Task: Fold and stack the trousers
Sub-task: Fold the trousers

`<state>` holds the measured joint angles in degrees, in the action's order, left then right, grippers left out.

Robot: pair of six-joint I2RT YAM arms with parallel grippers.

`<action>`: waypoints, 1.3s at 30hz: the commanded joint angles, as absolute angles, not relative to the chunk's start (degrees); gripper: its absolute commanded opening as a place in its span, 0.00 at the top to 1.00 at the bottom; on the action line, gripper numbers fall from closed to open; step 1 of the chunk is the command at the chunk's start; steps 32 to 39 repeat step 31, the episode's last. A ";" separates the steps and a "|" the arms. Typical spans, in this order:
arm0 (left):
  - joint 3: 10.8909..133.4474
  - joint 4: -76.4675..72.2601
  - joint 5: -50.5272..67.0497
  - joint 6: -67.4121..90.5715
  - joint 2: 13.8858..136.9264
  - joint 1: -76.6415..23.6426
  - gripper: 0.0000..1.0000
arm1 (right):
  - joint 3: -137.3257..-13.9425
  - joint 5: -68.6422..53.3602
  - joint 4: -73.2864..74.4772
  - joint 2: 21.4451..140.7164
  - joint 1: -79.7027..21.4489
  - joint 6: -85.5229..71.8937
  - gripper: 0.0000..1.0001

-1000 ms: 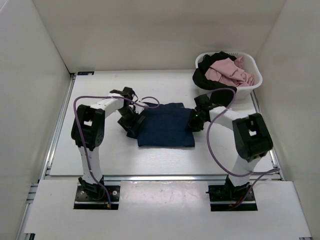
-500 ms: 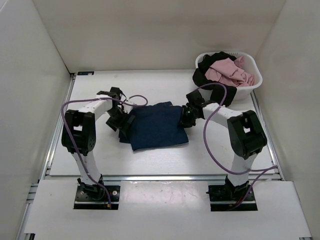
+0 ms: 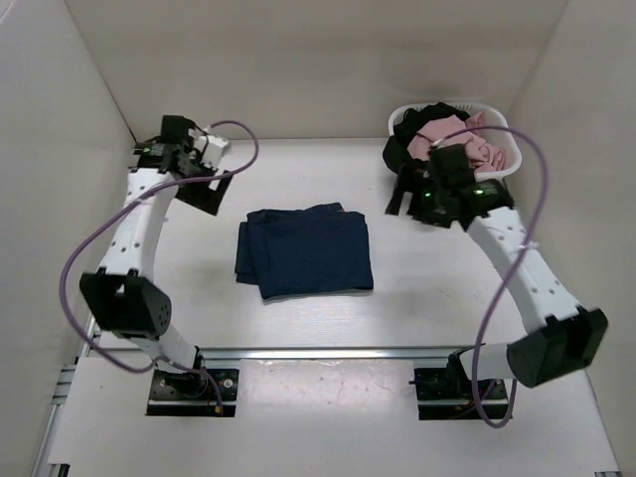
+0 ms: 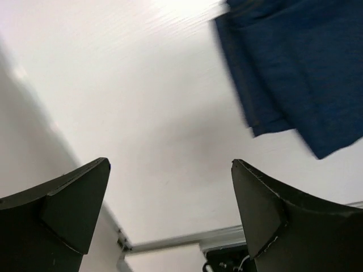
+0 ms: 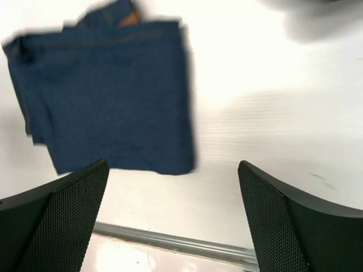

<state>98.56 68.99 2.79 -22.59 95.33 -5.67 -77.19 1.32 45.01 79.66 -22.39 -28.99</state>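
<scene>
Left gripper [image 4: 170,163] hangs over the far left of the white table [image 3: 447,288], fingers wide apart and holding nothing. Right gripper [image 5: 173,164] hangs at the far right, likewise spread and unladen. At the table's middle lie the trousers [image 3: 306,248], folded into a flat navy rectangle, well apart from both. At the far right corner, a white basket [image 3: 502,171] holds a black garment [image 3: 400,154] and a pink garment [image 3: 457,139].

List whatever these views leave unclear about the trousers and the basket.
Trousers: under layers hidden by the top fold, all views; left wrist view crops them at top and right edges, blurred.
Basket: bottom hidden by pink garment and black garment; near rim partly hidden by right gripper, top view.
</scene>
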 commanded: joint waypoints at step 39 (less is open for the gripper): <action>92.45 66.18 -37.09 -8.70 63.63 12.39 0.00 | -85.87 22.13 62.75 63.11 -9.58 -16.87 0.01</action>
